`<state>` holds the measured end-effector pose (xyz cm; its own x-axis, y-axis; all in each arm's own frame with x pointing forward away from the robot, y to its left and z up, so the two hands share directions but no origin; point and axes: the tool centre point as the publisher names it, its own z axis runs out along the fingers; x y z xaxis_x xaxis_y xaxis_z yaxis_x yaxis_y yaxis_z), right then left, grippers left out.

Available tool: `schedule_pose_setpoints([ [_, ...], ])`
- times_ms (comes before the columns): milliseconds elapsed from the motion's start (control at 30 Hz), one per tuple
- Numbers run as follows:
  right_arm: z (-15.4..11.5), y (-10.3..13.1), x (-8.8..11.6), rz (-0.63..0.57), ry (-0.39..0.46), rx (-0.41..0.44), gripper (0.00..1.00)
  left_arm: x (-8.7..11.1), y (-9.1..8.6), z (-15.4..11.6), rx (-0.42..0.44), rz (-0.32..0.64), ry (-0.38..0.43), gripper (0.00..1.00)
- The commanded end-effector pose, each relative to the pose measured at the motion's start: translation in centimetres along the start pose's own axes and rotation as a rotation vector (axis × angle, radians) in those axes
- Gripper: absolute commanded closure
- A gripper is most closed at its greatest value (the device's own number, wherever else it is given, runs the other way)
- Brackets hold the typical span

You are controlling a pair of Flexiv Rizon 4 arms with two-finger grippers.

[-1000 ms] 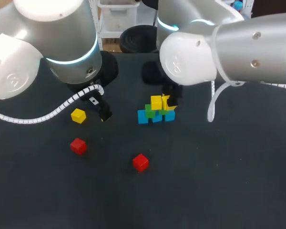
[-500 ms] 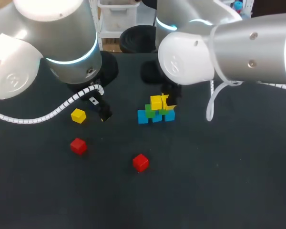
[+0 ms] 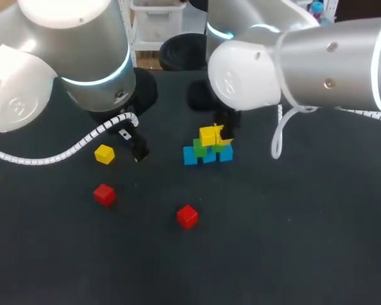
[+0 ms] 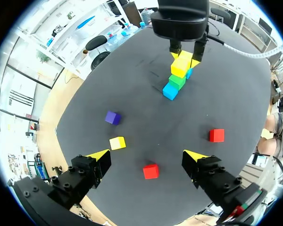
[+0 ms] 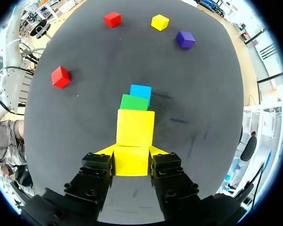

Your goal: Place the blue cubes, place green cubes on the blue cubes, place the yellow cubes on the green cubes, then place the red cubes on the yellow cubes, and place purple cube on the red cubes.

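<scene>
Our right gripper [image 5: 132, 151] pinches the held yellow cube [image 5: 131, 165], which touches the placed yellow cube [image 5: 135, 127] just ahead; our left gripper [image 4: 146, 154] hangs spread.

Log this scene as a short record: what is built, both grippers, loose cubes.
built: blue cubes at the bottom, green cubes on them, one yellow cube on top
right gripper: shut on a second yellow cube, right next to the top one
left gripper: open, holding nothing
loose: red cubes, third yellow cube, purple cube
</scene>
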<state>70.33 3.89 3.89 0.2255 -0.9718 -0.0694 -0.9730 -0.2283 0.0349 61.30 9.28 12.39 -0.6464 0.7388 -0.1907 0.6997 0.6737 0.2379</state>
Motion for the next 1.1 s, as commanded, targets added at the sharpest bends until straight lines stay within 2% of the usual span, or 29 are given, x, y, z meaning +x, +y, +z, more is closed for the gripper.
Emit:
schedule_pose_setpoints([
  [33, 0.0, -0.4, -0.1, -0.002, 0.0, -0.008, 1.0, -0.1, 0.1, 0.1, 0.002, 0.002, 0.002, 0.0],
  [233, 0.1, -0.3, -0.1, -0.003, 0.0, -0.011, 1.0, -0.1, 0.1, 0.1, 0.002, 0.002, 0.002, 0.0],
  [267, 0.2, -0.3, -0.1, -0.003, 0.0, -0.012, 0.91, -0.1, 0.1, 0.1, 0.002, 0.002, 0.002, 0.0],
  [367, 0.2, -0.3, -0.1, -0.002, -0.003, -0.019, 0.52, -0.1, 0.1, 0.1, 0.002, 0.002, 0.002, 0.0],
  [433, 0.2, -0.3, -0.1, -0.002, -0.002, -0.018, 0.0, -0.1, 0.1, 0.1, 0.002, 0.002, 0.002, 0.0],
  [900, -0.4, -0.1, -0.2, -0.008, -0.001, 0.008, 0.0, -0.1, 0.1, 0.1, 0.002, 0.002, 0.002, 0.0],
  [1100, -1.2, 0.2, 0.6, 0.012, 0.001, 0.055, 0.0, -0.1, 0.1, 0.1, 0.002, 0.002, 0.002, 0.0],
])
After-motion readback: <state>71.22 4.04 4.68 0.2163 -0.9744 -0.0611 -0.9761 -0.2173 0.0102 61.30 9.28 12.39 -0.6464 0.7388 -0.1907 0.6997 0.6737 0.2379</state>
